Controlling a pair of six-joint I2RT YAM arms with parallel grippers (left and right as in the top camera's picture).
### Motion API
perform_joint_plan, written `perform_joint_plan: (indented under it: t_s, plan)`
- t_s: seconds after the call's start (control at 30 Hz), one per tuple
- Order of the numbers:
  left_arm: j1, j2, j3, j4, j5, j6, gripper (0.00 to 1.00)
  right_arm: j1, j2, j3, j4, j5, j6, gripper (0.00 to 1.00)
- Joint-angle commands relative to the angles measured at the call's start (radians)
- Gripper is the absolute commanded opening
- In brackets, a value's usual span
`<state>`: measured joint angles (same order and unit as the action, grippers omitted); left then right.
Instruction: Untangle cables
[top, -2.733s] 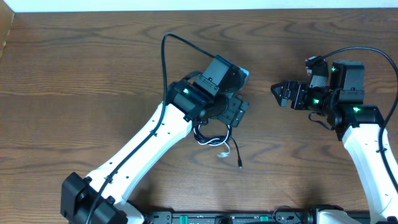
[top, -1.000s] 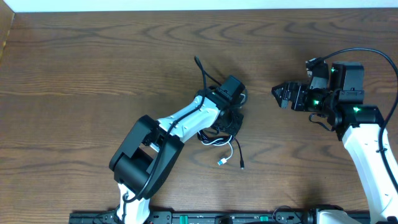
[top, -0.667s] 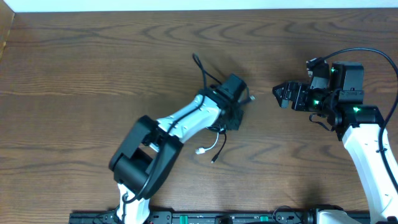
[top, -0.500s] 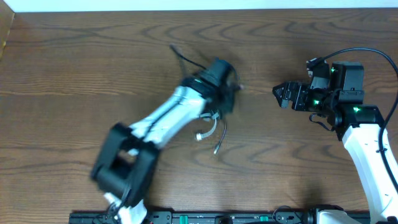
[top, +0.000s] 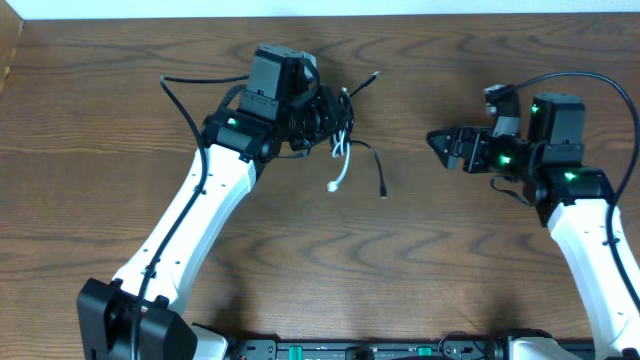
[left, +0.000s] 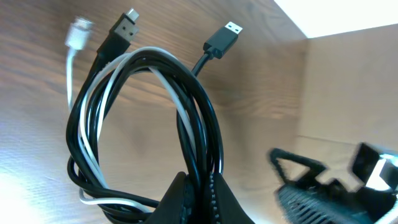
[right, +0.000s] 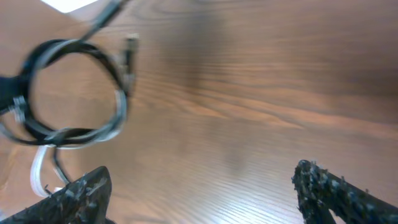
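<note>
Your left gripper (left: 200, 193), clamped shut on the coiled cables (left: 202, 149), has just carried them from the middle to the upper centre of the overhead frame, still tangled, while your right gripper (right: 199, 186) starts to move, open, at right.

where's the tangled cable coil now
Overhead, the white and black cables hang top centre, clamped in the jaws of the left gripper, left of the open right gripper.

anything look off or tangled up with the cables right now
Yes: the white cable and black cable are wound together in one coil, white threaded between the black loops, pinched at one side in the left gripper. Their plug ends stick out loose. No damage shows. The right gripper is open and apart from them.
</note>
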<state>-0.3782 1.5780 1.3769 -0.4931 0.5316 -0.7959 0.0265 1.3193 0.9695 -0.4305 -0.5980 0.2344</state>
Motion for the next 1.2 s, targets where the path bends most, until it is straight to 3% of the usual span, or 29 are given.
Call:
perform_joint_plan:
  t_s: [0.0, 0.4, 0.6, 0.73, 0.8, 0.93, 1.17]
  plan:
    - [0.021, -0.005, 0.01, 0.022, 0.137, -0.146, 0.07, 0.049, 0.002, 0.014, 0.035, -0.098, 0.042, 0.89]
    - [0.041, -0.005, 0.01, 0.028, 0.168, -0.554, 0.07, 0.209, 0.002, 0.014, 0.175, -0.119, 0.063, 0.87]
    - [0.042, -0.005, 0.01, 0.027, 0.15, -0.661, 0.08, 0.224, 0.001, 0.014, 0.231, -0.119, 0.129, 0.8]
    - [0.042, -0.005, 0.01, 0.006, 0.035, -0.662, 0.08, 0.224, 0.001, 0.014, 0.258, -0.119, 0.216, 0.78]
    - [0.042, -0.005, 0.01, -0.073, -0.1, -0.73, 0.07, 0.226, 0.001, 0.014, 0.26, -0.099, 0.239, 0.7]
    - [0.042, -0.005, 0.01, -0.137, -0.255, -0.838, 0.07, 0.247, 0.001, 0.014, 0.178, 0.029, 0.299, 0.69]
    - [0.041, -0.005, 0.01, -0.169, -0.301, -0.93, 0.07, 0.372, 0.01, 0.014, 0.138, 0.156, 0.311, 0.74]
